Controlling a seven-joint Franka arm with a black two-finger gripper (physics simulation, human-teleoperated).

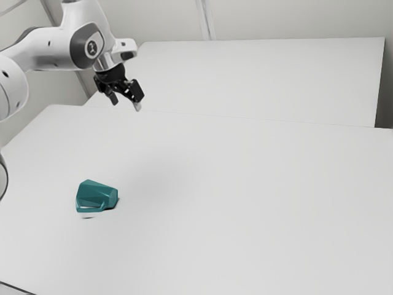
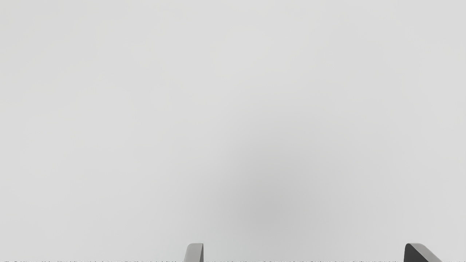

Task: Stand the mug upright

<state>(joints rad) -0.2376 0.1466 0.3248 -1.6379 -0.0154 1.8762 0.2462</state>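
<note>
- Mug point(image 1: 96, 196) lies on its side on the bench point(image 1: 233, 203).
- Pincer point(image 1: 126, 104), open and empty, hangs above the bench.
- Step in hand looks like reaching; next, descend towards the bench at the mug, ready to grip.

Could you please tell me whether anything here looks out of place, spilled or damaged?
Yes, the teal mug is lying on its side on the white table, toward the exterior view's left; a mug would normally stand on its base. I see no spill around it.
</note>
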